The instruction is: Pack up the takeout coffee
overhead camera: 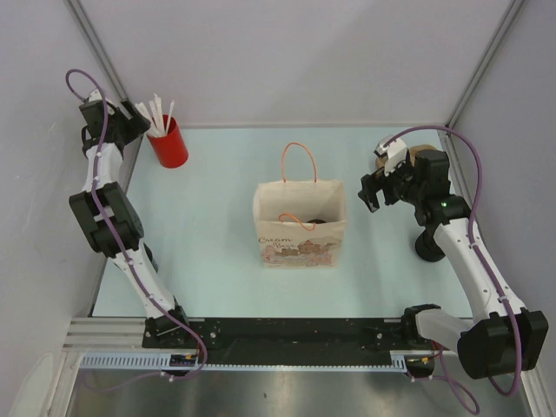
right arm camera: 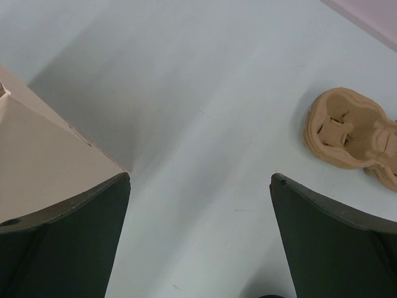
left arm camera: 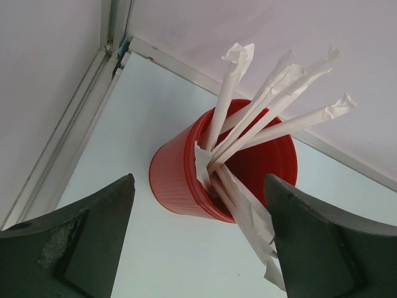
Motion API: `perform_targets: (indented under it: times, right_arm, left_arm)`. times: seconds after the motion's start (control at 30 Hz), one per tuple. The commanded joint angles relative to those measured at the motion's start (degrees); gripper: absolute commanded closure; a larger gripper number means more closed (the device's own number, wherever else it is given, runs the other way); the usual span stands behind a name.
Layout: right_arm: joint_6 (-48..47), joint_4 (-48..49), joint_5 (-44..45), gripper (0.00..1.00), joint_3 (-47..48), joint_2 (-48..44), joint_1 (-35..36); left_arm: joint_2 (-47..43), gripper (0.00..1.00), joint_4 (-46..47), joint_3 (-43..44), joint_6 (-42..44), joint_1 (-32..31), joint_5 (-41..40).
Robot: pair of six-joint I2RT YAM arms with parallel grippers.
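pale blue table [overhead camera: 200,261], my bases at its near edge. mid-table the paper bag [overhead camera: 300,233] stands upright, mouth up. the dark round shape down inside i take for the takeout coffee [overhead camera: 316,222], though little shows. my right gripper [overhead camera: 373,195], jaws wide and empty, hangs just right of the bag, the nearer one. pulp carrier [right arm camera: 347,130] lies beyond. far left, my left gripper [left arm camera: 198,242] faces the red cup [left arm camera: 186,180] of straws, jaws wide, gripping nothing.
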Motion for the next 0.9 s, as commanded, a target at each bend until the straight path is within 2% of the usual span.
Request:
perform_targets:
  times: [0.0,0.17,0.23,0.27,0.37,0.53,0.63,0.87]
  right_arm:
    - [-0.8,1.1,0.2,0.01,-0.1,0.2,-0.3]
    - [-1.1,0.9,0.2,0.00,-0.1,0.5,-0.3]
    - [-1.2,0.9,0.1,0.00,-0.1,0.7,-0.3]
    - [-1.2,0.9,0.2,0.00,-0.1,0.7,-0.4]
    - [-1.3,0.9,0.2,0.00,-0.1,1.0,-0.3]
    - [-1.3,0.9,0.1,0.00,-0.1,1.0,-0.3]
    - [-1.4,0.9,0.1,0.01,-0.1,1.1,-0.2]
    - [-1.3,0.9,0.2,0.01,-0.1,1.0,-0.4]
  left_arm:
    - [-0.2,0.11,1.9,1.3,-2.1,0.1,0.0]
    - [-0.8,0.12,3.5,-0.2,-1.9,0.1,-0.2]
    - [-0.5,0.21,3.3,0.1,-2.1,0.1,-0.2]
    - [-0.2,0.29,2.9,1.0,-2.0,0.1,-0.2]
    - [0.2,0.39,2.0,2.0,-1.5,0.1,0.0]
    - [-0.5,0.48,1.8,1.9,-0.3,0.1,0.6]
    - [-1.3,0.59,1.9,1.7,0.3,0.1,0.5]
    - [-3.0,0.73,1.4,2.2,1.4,0.1,0.0]
